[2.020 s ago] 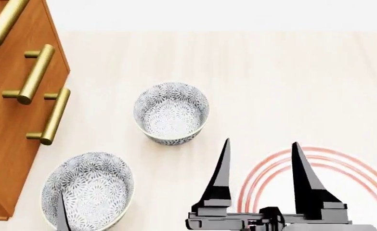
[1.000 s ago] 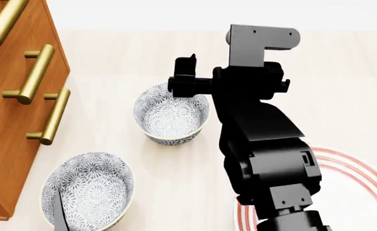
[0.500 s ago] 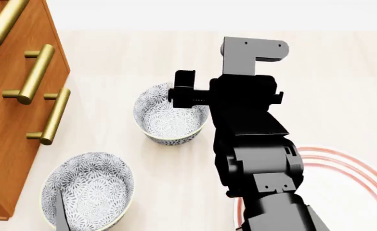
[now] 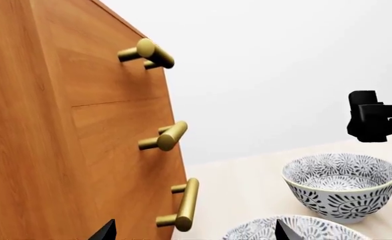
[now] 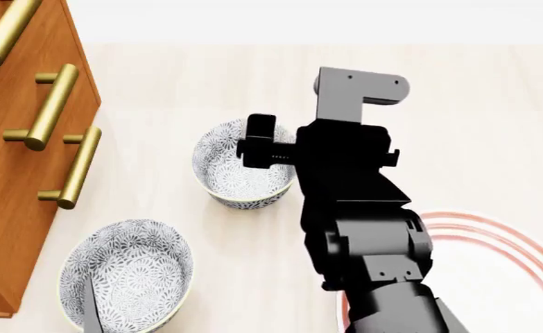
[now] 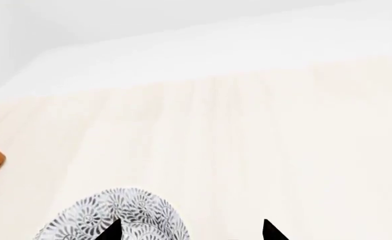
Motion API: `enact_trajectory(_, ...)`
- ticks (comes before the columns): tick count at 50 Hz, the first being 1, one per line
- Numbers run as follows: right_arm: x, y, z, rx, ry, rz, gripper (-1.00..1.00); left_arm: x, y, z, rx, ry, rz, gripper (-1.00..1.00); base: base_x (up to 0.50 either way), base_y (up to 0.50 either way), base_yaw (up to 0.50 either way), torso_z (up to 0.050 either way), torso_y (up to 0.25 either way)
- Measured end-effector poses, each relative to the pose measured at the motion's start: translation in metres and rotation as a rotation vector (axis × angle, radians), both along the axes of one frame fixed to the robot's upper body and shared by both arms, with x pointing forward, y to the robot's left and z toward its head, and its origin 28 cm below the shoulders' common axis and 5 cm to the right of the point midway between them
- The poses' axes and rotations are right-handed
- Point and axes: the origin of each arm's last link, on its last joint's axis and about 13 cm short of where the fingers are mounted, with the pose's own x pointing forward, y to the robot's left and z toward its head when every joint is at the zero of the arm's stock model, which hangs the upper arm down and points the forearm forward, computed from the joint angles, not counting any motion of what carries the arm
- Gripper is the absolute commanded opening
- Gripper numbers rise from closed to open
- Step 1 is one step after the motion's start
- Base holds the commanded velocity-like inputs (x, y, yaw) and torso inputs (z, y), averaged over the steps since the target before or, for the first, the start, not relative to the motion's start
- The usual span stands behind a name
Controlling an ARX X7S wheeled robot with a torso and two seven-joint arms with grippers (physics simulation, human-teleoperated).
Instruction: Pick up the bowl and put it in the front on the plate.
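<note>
Swung out over the surface, the right claw (image 6: pixel 190 231) hangs spread above the bowl's (image 5: pixel 243 165) right rim; bowl sits left-below it, plate (image 5: pixel 493 270) in front

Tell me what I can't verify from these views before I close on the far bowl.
- Right gripper: head view, the arm's own body hides the fingertips; right wrist view shows only their tips at the frame's edge.
- Bowl: its rim beside the arm is covered in the head view; contact cannot be told.
- Plate: partly behind the arm, cut by the frame edge.
- Left gripper: only fingertips show in the left wrist view.
</note>
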Motion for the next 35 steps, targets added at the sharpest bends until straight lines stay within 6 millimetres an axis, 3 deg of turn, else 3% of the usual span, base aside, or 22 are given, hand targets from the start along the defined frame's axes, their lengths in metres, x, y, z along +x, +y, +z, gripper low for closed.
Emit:
enact_trajectory(19, -0.001, 0.0, 0.012, 0.114, 0.08, -0.038, 1.0, 0.001, 0.0, -0.002, -0.004, 0.022, -0.005, 1.0, 0.0, 0.0, 0.0, 0.0, 0.0)
enact_trajectory(35, -0.004, 0.001, 0.01, 0.126, 0.117, -0.047, 1.0, 0.001, 0.0, -0.003, -0.006, 0.033, -0.008, 1.0, 0.0, 0.0, 0.0, 0.0, 0.0)
